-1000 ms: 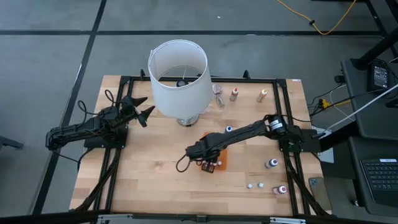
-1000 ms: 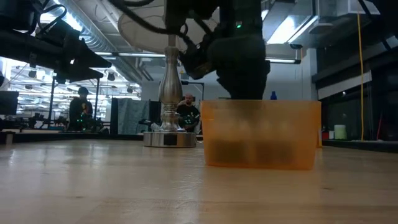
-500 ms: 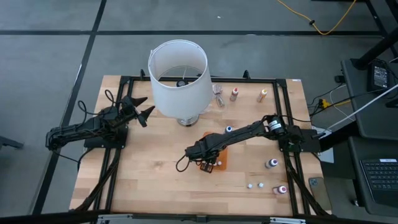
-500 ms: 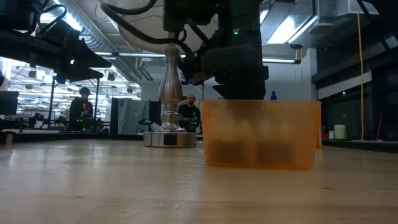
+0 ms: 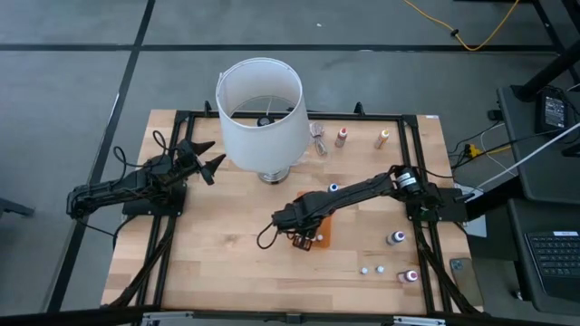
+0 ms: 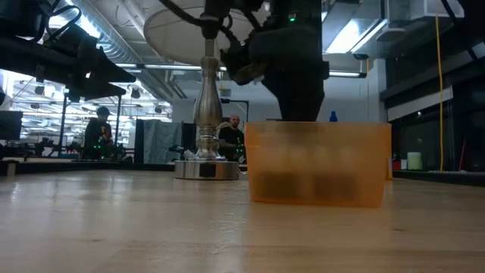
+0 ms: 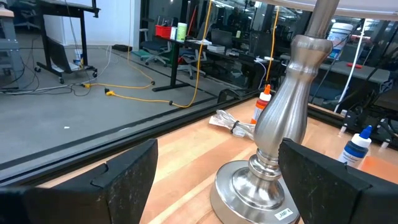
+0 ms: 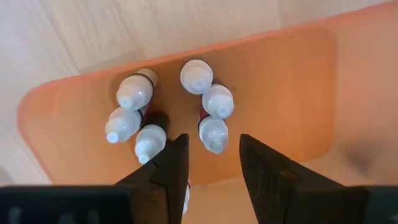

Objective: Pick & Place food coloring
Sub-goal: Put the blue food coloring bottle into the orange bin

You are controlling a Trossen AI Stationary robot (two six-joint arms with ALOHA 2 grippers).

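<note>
Wooden worktop: the right end effector hangs slightly parted and empty directly above upright food coloring bottles in the orange tray; the left end effector waits far off.

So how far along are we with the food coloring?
About six bottles stand in the orange tray. The right pincer hangs open just above them, nothing held. Left: loose bottles on the table. The left pincer waits by the lamp.
</note>
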